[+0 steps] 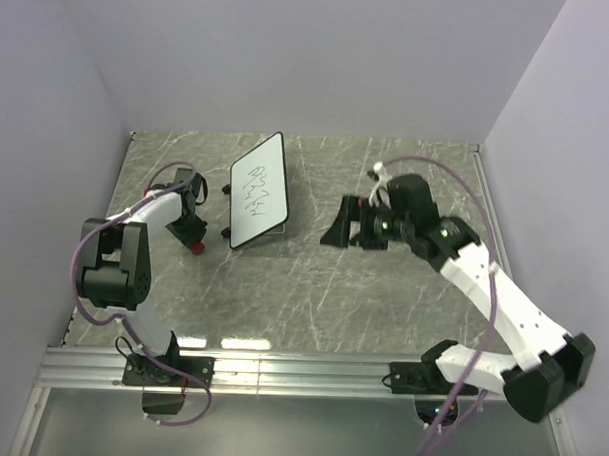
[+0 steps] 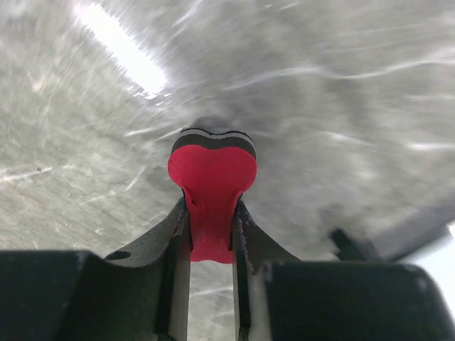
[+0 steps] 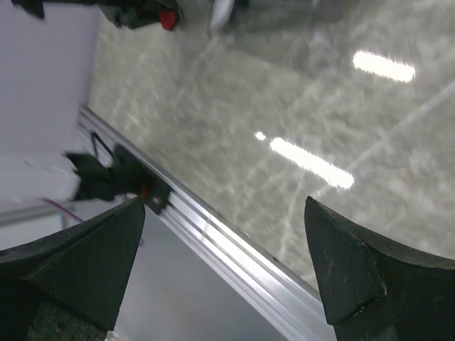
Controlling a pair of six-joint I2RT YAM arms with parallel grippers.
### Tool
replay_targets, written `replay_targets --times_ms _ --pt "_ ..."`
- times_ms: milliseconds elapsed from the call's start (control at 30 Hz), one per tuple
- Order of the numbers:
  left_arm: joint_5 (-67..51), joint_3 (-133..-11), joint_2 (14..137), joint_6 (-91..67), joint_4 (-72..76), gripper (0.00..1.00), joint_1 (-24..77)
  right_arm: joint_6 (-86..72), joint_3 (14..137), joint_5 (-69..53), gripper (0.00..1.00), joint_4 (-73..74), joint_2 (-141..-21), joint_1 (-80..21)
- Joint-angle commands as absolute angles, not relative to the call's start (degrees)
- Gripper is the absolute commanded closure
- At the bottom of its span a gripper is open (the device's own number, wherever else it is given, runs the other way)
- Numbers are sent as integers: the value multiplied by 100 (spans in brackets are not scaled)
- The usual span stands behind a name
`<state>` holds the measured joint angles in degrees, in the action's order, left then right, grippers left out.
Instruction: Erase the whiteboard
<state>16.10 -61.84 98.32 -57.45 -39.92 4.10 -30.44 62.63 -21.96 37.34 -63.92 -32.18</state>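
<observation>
The whiteboard (image 1: 258, 190) lies tilted on the marble table at the back centre, white with a thin black rim and dark scribbles on it. My left gripper (image 1: 195, 242) is just left of the board's near corner, shut on a small red eraser (image 2: 212, 186) with a black-and-white pad at its tip; the eraser also shows as a red spot in the top view (image 1: 198, 248). My right gripper (image 1: 336, 229) hovers to the right of the board, jaws wide open and empty. The right wrist view shows its two fingers (image 3: 362, 273) spread over the table.
An aluminium rail (image 1: 299, 373) runs along the near table edge, with both arm bases on it. White walls close the left, back and right sides. The rail also shows in the right wrist view (image 3: 234, 259).
</observation>
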Motion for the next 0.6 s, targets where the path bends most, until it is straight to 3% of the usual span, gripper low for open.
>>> replay_targets --times_ms 0,167,400,567 --pt "1530 -6801 9300 -5230 -3920 100 422 -3146 7256 -2689 0 3112 -7185 -2962" --pt "775 -7347 8983 -4598 -3727 100 553 -3173 8637 -2882 1 3050 -8654 -2830" --pt "134 -8103 9009 -4289 -3762 100 1124 -3392 11473 -2858 8 3619 -11254 -2804" --pt "-281 -8288 8921 -4167 -3691 100 1257 -3717 12365 -2610 9 3666 -12302 -2777"
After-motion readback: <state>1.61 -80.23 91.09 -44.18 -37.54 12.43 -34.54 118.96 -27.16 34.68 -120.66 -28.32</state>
